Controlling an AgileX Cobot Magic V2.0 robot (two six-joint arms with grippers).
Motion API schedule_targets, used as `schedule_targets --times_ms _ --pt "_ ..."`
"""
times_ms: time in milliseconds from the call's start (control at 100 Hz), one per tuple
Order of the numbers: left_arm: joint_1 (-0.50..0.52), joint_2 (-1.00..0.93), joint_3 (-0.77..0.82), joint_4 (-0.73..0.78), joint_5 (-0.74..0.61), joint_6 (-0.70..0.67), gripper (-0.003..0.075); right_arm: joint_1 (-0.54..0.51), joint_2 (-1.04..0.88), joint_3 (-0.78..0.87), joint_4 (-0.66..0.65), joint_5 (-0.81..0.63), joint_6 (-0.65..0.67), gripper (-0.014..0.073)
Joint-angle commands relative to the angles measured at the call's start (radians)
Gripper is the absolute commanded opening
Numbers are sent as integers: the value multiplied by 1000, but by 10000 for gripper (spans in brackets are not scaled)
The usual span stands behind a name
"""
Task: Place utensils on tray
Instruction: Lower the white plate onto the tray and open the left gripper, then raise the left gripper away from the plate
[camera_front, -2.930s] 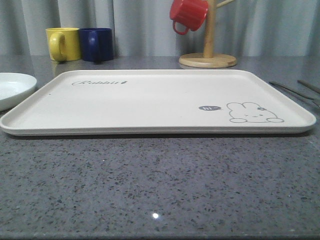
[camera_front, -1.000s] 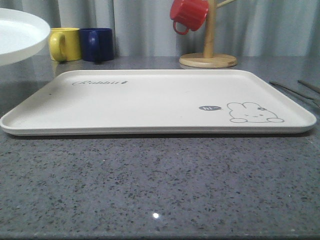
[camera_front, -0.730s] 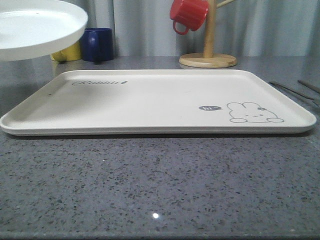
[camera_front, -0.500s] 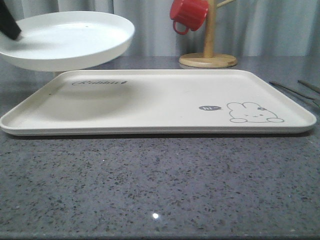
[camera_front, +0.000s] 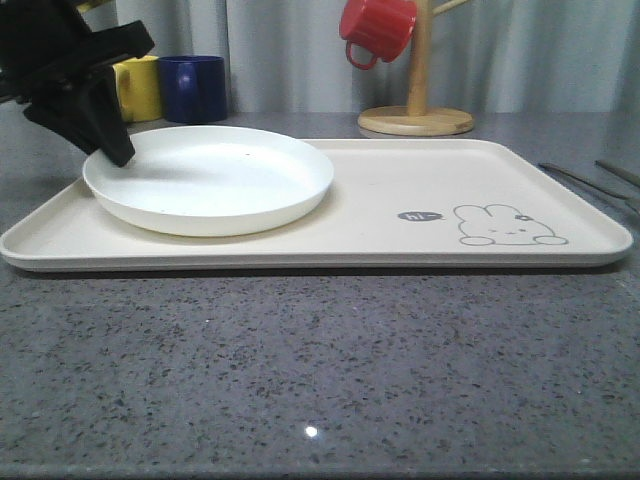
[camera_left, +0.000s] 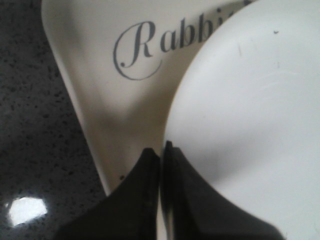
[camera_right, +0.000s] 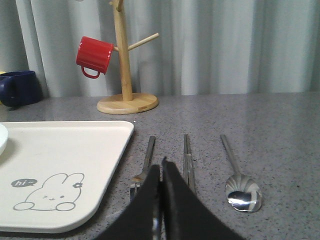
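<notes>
A white plate (camera_front: 210, 178) sits on the tray (camera_front: 400, 240), and the cutlery waits on the tabletop (camera_front: 320, 370).

The left fingers (camera_left: 161, 152) are almost closed, pinching the plate's rim on the tray's left side. The right fingers (camera_right: 161, 170) are pressed together and hold nothing. Just beyond them, right of the tray, the fork (camera_right: 145, 165), sticks (camera_right: 187, 157) and spoon (camera_right: 240, 187) lie side by side. A red mug (camera_right: 94, 56) hangs on a wooden stand (camera_right: 125, 75) behind.

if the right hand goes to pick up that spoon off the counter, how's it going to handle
The spoon looks like stiff, polished metal, so probably slippery. It lies flat on the counter, likely leaving little edge to grip. Its bowl may make it end-heavy.
</notes>
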Motion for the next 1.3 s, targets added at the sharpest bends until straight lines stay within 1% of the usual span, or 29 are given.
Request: schedule_targets --times_ms 0,220,260,310,380,410,430,480,550,620,670,940,1080,1190,1290 --pt "-6 -29 -36 -27 -18 -13 -19 -4 -20 -1 -1 -87 -2 -69" --pt "-6 -9 -36 -25 -8 -13 -18 -4 -20 -1 -1 -87 -2 -69" --pt "-6 -9 -36 -25 -8 -13 -13 -4 -20 -1 -1 -87 -2 -69" --pt "-6 -9 -36 -25 -8 -11 13 -4 -20 -1 -1 -87 -2 -69" --pt "-6 -9 -36 -25 -8 -9 88 -4 -20 -1 -1 -87 -2 -69" --pt "-6 -9 -36 -25 -8 -9 139 -4 -20 -1 -1 -87 -2 -69" --pt "-6 -9 -36 -25 -8 -9 160 -4 -20 -1 -1 -87 -2 -69" --pt "-6 -9 -36 -25 -8 -9 251 -4 -20 -1 -1 -87 -2 -69" --pt "-6 -15 -36 -25 -19 -9 347 -4 -20 -1 -1 -87 -2 -69" --pt "-6 -30 -36 -25 -39 -9 402 -4 -20 -1 -1 -87 -2 -69" --pt "-6 -46 -36 -25 -54 -8 412 -4 -20 -1 -1 -87 -2 -69" --pt "-6 -170 -36 -23 -123 18 411 -4 -20 -1 -1 -87 -2 -69" --pt "-6 -252 -34 4 -173 18 411 -4 -20 -1 -1 -87 -2 -69" --pt "-6 -329 2 34 -232 18 411 -4 -20 -1 -1 -87 -2 -69" --pt "-6 -429 86 48 -307 18 411 -4 -20 -1 -1 -87 -2 -69"
